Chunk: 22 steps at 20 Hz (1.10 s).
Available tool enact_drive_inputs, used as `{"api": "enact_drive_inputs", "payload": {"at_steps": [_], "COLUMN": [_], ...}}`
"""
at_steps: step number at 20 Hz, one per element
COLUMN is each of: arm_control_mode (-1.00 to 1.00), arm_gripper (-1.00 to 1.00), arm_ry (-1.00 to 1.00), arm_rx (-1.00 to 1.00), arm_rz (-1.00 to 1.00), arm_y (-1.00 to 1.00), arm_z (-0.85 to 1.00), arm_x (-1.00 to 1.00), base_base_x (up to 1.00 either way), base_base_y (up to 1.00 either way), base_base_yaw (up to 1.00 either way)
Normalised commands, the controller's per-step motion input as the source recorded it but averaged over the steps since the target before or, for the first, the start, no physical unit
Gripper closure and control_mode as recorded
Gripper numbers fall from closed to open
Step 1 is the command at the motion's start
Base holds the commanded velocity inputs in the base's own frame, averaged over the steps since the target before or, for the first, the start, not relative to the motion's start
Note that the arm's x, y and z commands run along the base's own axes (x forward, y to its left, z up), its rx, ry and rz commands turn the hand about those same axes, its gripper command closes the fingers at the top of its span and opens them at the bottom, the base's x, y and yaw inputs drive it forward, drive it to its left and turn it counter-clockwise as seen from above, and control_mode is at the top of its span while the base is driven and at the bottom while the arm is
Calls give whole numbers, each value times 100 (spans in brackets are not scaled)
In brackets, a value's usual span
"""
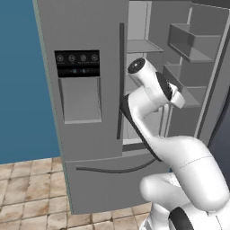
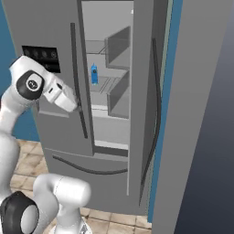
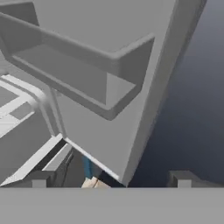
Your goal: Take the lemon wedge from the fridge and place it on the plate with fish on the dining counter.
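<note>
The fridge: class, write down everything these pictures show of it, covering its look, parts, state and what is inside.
The fridge is tall, grey and smooth, like painted metal. Its left door is shut and carries a black dispenser panel and a dark vertical handle. Its right door is swung open, with grey bins on its inner side. A bottom drawer with a curved dark handle is closed. Inside are grey shelves and a small blue bottle.

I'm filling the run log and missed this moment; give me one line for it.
fridge: right door open | gripper: open, empty, at door bins | small blue bottle: on shelf | lemon wedge: not yet picked
</note>
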Motion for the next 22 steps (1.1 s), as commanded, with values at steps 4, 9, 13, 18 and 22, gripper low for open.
{"api": "enact_drive_inputs", "payload": {"at_steps": [4,9,13,18,22], "arm_control_mode": [-100,-100,-100,-100,-100], "arm_gripper": [-100,-100,-100,-100,-100], "arm_ry": [7,10,1,0,0], "arm_rx": [3,16,0,0,0], "arm_rz": [62,65,19,2,0], "arm_y": [96,51,12,15,26], "arm_z": [0,0,0,0,6], "arm_x": [-27,-4,0,25,67], "base_base_x": [0,0,0,0,0], "base_base_y": [0,0,0,0,0], "base_base_yaw": [0,0,0,0,0]}}
